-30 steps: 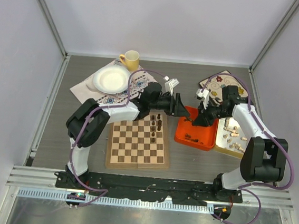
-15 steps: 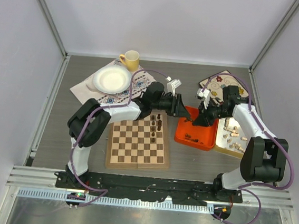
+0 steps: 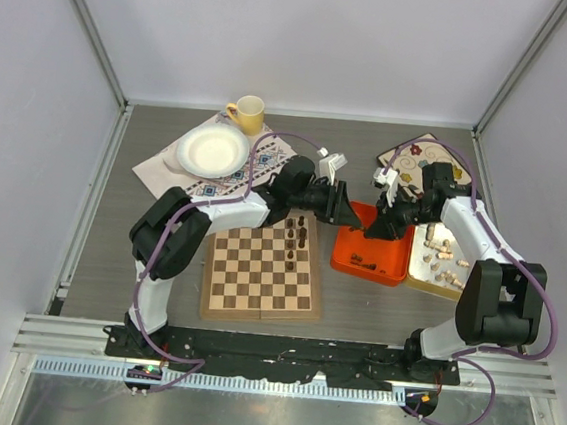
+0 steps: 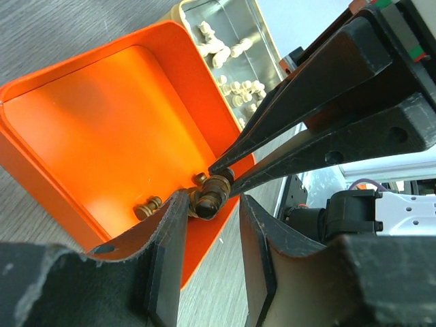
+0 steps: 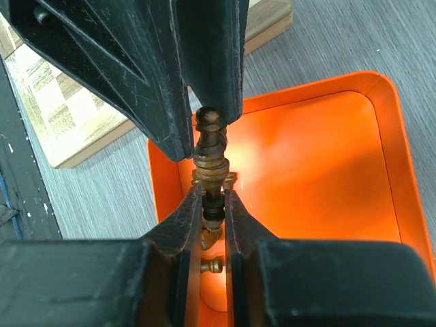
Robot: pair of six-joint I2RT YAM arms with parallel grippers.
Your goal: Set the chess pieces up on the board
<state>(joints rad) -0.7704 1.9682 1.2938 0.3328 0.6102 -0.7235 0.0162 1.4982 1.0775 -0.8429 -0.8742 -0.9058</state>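
My right gripper point(image 5: 212, 197) is shut on the stem of a dark chess piece point(image 5: 210, 160) and holds it above the orange tray point(image 3: 383, 272). My left gripper point(image 4: 212, 199) has come in from the other side, and its jaws stand on either side of the piece's head point(image 4: 208, 197). One finger touches the head and a narrow gap shows at the other. Other dark chess pieces point(image 4: 148, 206) lie loose in the tray. The board point(image 3: 263, 271) lies left of the tray, with a few dark pieces point(image 3: 296, 236) standing at its far right corner.
A metal tin point(image 3: 439, 263) of pale pieces sits right of the orange tray. At the back left are a white plate point(image 3: 212, 150) on a patterned cloth and a yellow mug point(image 3: 246, 113). A floral plate point(image 3: 424, 158) lies at the back right.
My left gripper has edged right towards the right gripper, and its jaws have narrowed round the held piece's head. The right gripper has stayed put.
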